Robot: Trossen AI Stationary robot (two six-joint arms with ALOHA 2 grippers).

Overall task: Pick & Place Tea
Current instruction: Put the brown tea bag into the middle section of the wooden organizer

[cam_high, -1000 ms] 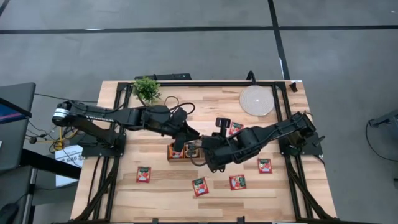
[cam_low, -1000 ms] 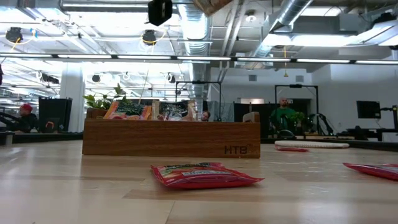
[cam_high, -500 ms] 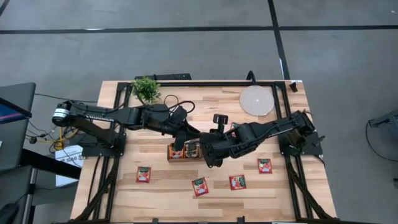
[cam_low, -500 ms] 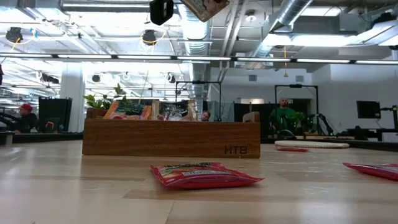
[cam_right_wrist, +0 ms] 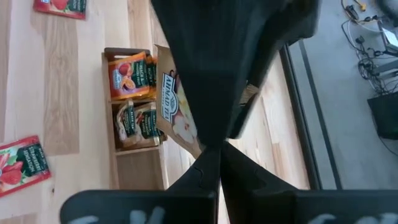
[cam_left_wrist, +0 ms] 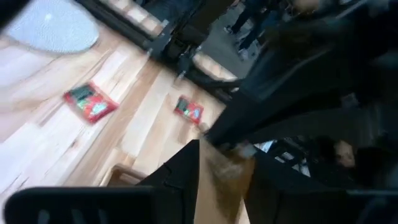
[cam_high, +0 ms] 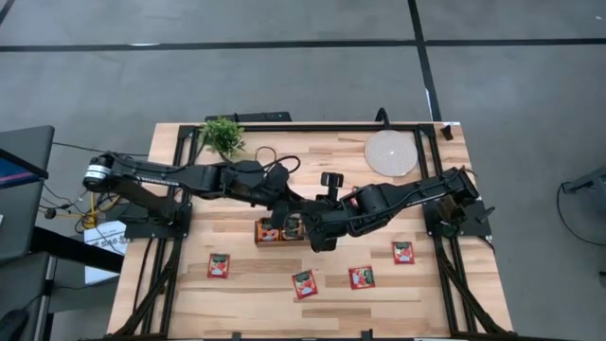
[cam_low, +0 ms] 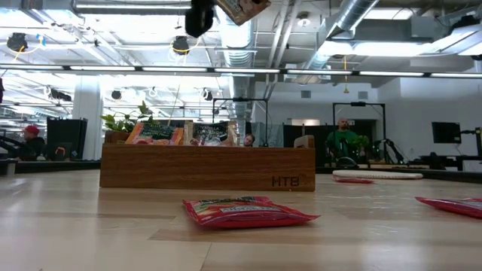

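A pale beige tea sachet (cam_right_wrist: 177,115) hangs in the air above the wooden tray (cam_high: 275,230) at the table's middle. My left gripper (cam_left_wrist: 224,186) reaches in from the left and my right gripper (cam_right_wrist: 211,165) from the right, and the right one is shut on this sachet while the left one is still closing on it. Two of the tray's compartments (cam_right_wrist: 130,78) hold standing sachets, and the third (cam_right_wrist: 140,168) is bare. Red sachets lie flat on the table near the front (cam_high: 219,265), (cam_high: 304,283), (cam_high: 361,278), (cam_high: 403,252). Another red sachet (cam_high: 358,196) shows partly behind the right arm. My left gripper has the beige sachet between its two fingers, one finger (cam_right_wrist: 211,74) lying across the printed face. The sachet (cam_left_wrist: 227,177) fills the gap between them and is lifted clear above the tray. How far back it reaches cannot be told. My right gripper pinches the sachet's corner (cam_right_wrist: 200,148) between its shut fingertips, slanting down from the table's right side. In the left wrist view its tip (cam_left_wrist: 217,138) meets the sachet's far edge. The sachet is clear of the tray and tilted.
A small potted plant (cam_high: 222,135) stands at the far left and a round pale mat (cam_high: 391,152) lies at the far right. A black frame runs along the table's edges. People (cam_low: 343,139) stand in the room beyond the table.
The beige sachet has shifted a little toward the table's left and tipped, and more of it now shows at the top of the low view. My right gripper has edged the same way with it. My left arm has moved a little to the right.
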